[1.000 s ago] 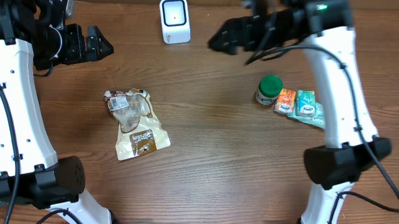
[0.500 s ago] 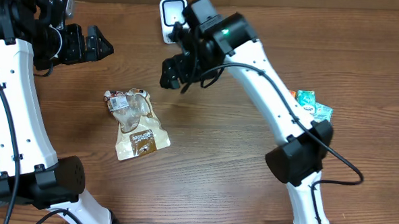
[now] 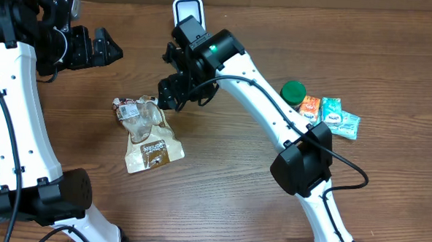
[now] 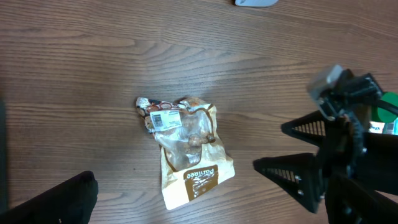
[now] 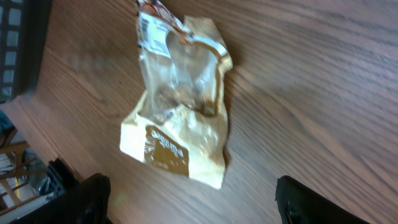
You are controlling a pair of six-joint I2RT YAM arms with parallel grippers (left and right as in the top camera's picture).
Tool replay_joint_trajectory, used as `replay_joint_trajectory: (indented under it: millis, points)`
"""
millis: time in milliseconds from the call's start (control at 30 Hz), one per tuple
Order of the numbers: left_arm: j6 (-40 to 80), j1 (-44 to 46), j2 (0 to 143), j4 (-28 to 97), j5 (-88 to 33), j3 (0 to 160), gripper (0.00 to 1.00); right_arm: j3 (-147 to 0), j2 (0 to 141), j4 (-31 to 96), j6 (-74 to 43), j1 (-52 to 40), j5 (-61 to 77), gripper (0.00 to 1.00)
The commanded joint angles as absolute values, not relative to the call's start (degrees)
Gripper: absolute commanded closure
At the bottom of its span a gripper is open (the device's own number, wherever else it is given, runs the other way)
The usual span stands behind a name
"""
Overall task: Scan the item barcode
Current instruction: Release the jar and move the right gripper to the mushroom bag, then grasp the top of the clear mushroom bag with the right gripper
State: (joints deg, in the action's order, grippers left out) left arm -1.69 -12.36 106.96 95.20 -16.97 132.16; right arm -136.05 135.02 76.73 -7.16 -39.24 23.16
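Note:
The item, a tan and clear snack bag [image 3: 147, 135], lies flat on the wood table left of centre. Its white barcode label [image 3: 124, 111] faces up at the bag's far end. The white scanner [image 3: 188, 9] stands at the back edge, partly behind my right arm. My right gripper [image 3: 167, 95] hovers open just off the bag's upper right corner. In the right wrist view the bag [image 5: 180, 112] sits just beyond the open right gripper [image 5: 202, 202], untouched. My left gripper [image 3: 115, 49] stands open at the back left, empty, looking down on the bag [image 4: 186, 149].
A green-capped jar [image 3: 292, 91], an orange packet [image 3: 308, 109] and teal packets [image 3: 338, 119] lie at the right. A dark wire basket [image 5: 22, 43] sits off the table's left side.
My right arm has swung from the right side across to the left and lowered beside the bag, uncovering the jar again. The left arm has not moved.

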Motion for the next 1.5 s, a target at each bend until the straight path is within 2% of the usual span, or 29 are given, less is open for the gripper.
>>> replay_joint_trajectory:
  millis: [0, 500, 633, 1267, 1467]
  points:
    - [-2.61, -11.97, 106.48, 95.31, -17.41, 133.08, 0.00, -136.07, 137.95, 75.07, -9.02, -39.33, 23.38, 0.17]
    - [-2.61, -11.97, 106.48, 95.31, -17.41, 133.08, 0.01, -136.05, 144.94, 73.73, -9.02, -40.21, 23.20, 0.17]
    - [-2.61, -11.97, 106.48, 95.31, -17.41, 133.08, 0.01, -135.59, 146.15, 73.41, -9.02, -41.67, 23.18, 0.20]
    - [-2.61, -11.97, 106.48, 95.31, -17.41, 133.08, 0.00, -121.12, 146.19, 57.54, -14.70, -47.03, 21.04, 0.21]
    - [-2.61, -11.97, 106.48, 95.31, -17.41, 133.08, 0.00, -118.15, 146.19, 55.13, -16.56, -47.20, 19.29, 0.26]
